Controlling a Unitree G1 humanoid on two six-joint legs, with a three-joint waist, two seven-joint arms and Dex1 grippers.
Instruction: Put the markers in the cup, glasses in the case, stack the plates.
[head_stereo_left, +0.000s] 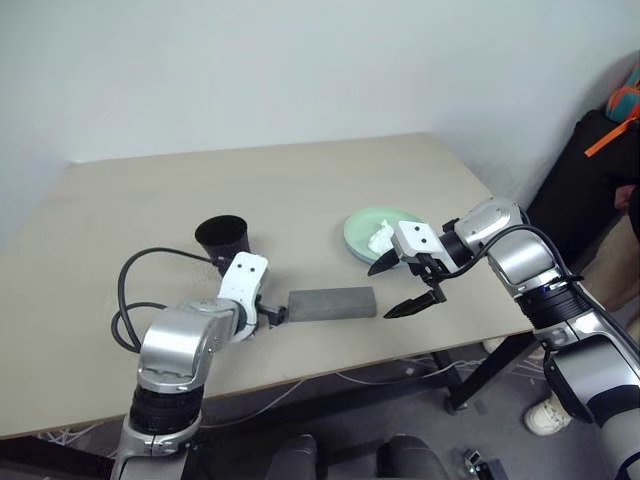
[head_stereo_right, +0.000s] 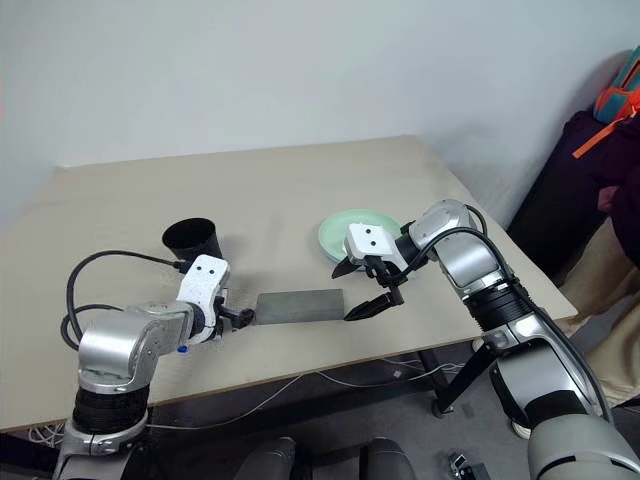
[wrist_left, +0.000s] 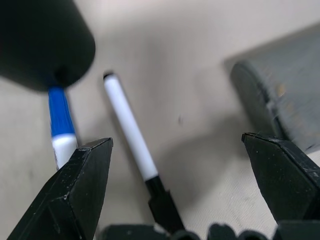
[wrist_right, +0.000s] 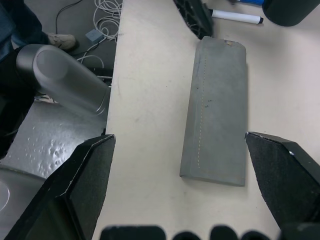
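Note:
The black cup (head_stereo_left: 222, 237) stands upright near the table's middle. Two markers lie on the table beside its base: a black-capped marker (wrist_left: 129, 127) and a blue-capped marker (wrist_left: 59, 110). My left gripper (wrist_left: 176, 141) hovers open just above the black-capped marker, with nothing between its fingers. The grey case (head_stereo_left: 332, 302) lies shut to the right of that gripper. My right gripper (head_stereo_left: 400, 288) hangs open above the case's right end, holding nothing. A pale green plate (head_stereo_left: 362, 228) with a crumpled white tissue (head_stereo_left: 381, 237) on it sits behind the right gripper. The glasses are out of view.
The table's front edge (head_stereo_left: 400, 360) runs close below the case. A black cable (head_stereo_left: 135, 275) loops over the table by my left arm. A person's dark clothing (head_stereo_left: 590, 170) and a shoe (head_stereo_left: 545, 415) show beyond the table's right side.

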